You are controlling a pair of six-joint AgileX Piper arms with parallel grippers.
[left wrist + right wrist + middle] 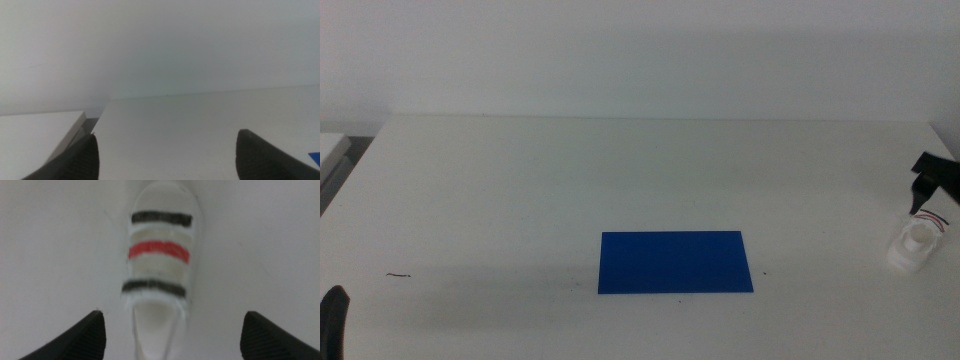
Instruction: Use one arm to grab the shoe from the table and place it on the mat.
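middle view: white counter (pixel 620 170) with the dark blue mat (pixel 675 262) lying flat near its front centre. the white shoe (pixel 916 243) stands on the counter at the far right, well apart from the mat, with thin red and black straps showing. the right claw (pixel 923 194) hangs just above the shoe at the picture's right edge, not closed on it. the left claw (pixel 332 320) waits at the lower left corner, near a small dark mark (pixel 398 275) on the counter.

right wrist view: the shoe (pixel 160 265) lies on the counter between the two jaws of the right claw (pixel 172 335), which stand wide apart, released, one on each side of it and touching neither side. its straps run black, red, black.

left wrist view: the left claw (pixel 167 155) is released, jaws wide apart over bare counter (pixel 190 125); a corner of the mat (pixel 315 157) shows at the edge.
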